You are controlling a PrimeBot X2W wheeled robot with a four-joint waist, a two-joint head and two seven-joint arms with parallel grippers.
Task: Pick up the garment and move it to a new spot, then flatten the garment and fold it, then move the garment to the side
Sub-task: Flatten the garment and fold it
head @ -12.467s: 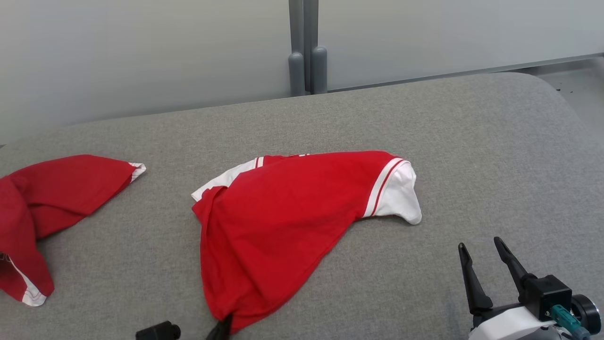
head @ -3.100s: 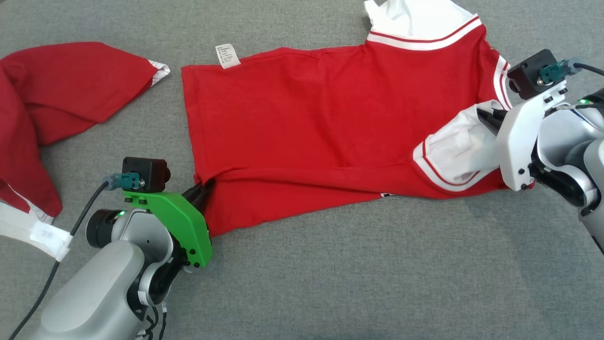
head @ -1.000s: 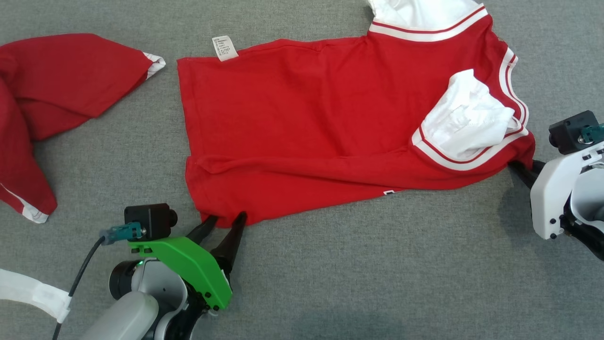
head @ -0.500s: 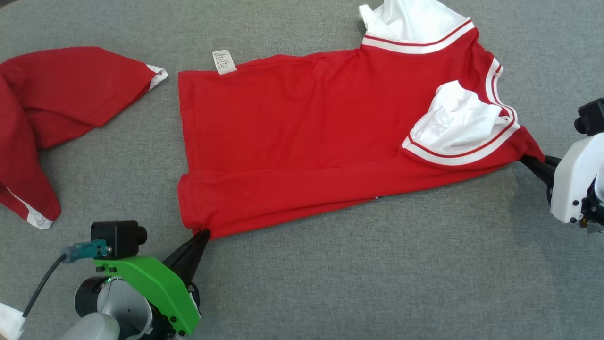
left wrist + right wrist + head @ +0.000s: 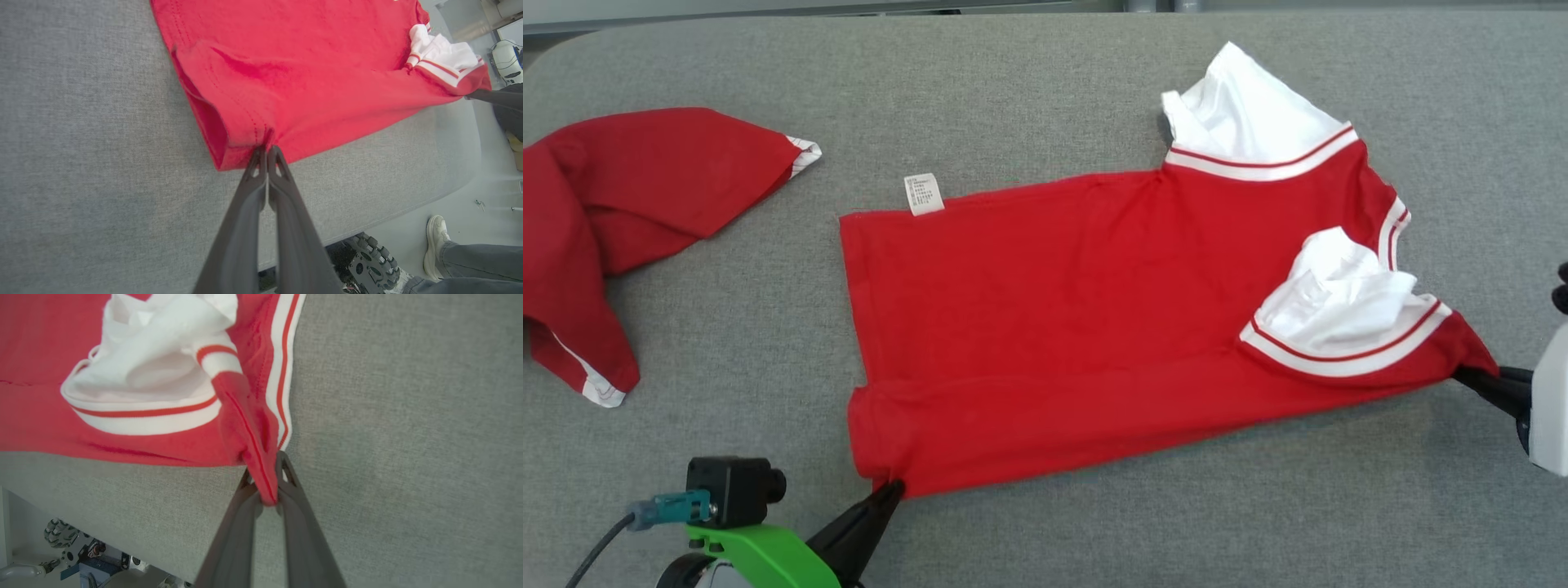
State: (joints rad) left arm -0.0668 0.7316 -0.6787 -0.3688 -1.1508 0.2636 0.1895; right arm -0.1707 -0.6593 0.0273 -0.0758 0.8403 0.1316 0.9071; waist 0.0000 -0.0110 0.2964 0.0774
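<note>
Red garment (image 5: 1078, 327) lies spread mid-frame on the grey table (image 5: 1258, 514). Left gripper (image 5: 892, 488), lower left, pinches its hem corner; right gripper (image 5: 1463, 376), right edge, clamps its shoulder. Pulling too hard could slip either thin pinch.

Grey surface (image 5: 1094, 531) holds red shirt (image 5: 1054, 327), another garment (image 5: 621, 188)
</note>
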